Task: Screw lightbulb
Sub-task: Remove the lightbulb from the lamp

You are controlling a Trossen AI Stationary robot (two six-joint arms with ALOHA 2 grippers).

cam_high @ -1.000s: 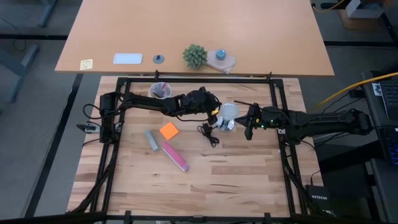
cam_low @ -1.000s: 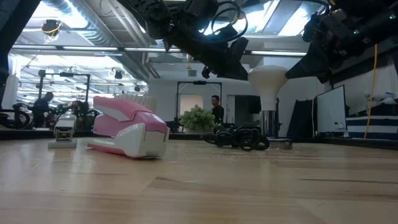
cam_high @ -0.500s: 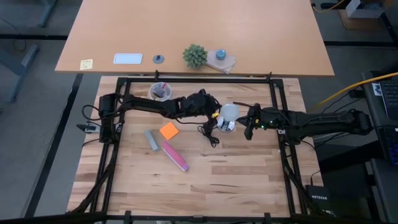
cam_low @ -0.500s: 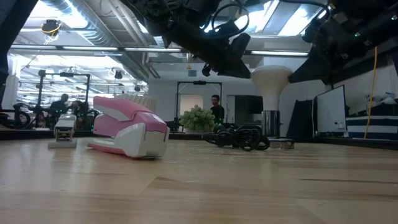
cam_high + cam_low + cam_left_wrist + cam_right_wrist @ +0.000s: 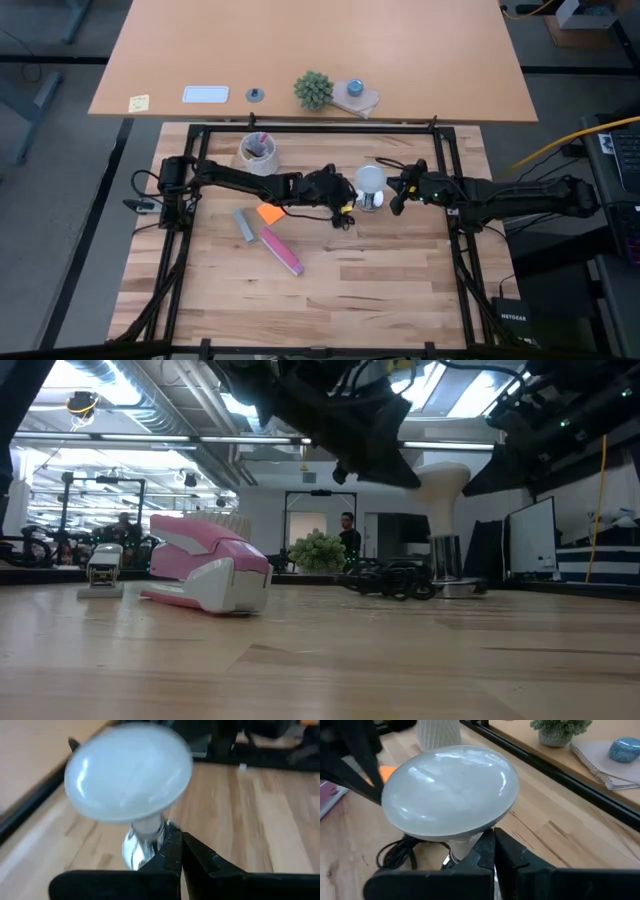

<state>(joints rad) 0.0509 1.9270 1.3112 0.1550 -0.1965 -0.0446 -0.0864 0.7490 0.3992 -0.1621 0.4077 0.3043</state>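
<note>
lightbulb [image 5: 371,179] stands upright in metal socket [image 5: 370,200], mid-table, cord [image 5: 385,580] coiled beside | left gripper [image 5: 178,855] just beside socket, fingers pressed together, holding nothing | right gripper [image 5: 492,851] at bulb neck, fingers together, empty | pink stapler [image 5: 281,251] well apart

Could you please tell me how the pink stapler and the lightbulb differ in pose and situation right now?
The pink stapler lies flat and alone near the table's middle, while the lightbulb stands upright in its shiny socket. No hand is near the stapler; the left hand and the right hand flank the bulb closely. The stapler is long and pink, the bulb round-topped and white. Both sit on the wooden table.
</note>
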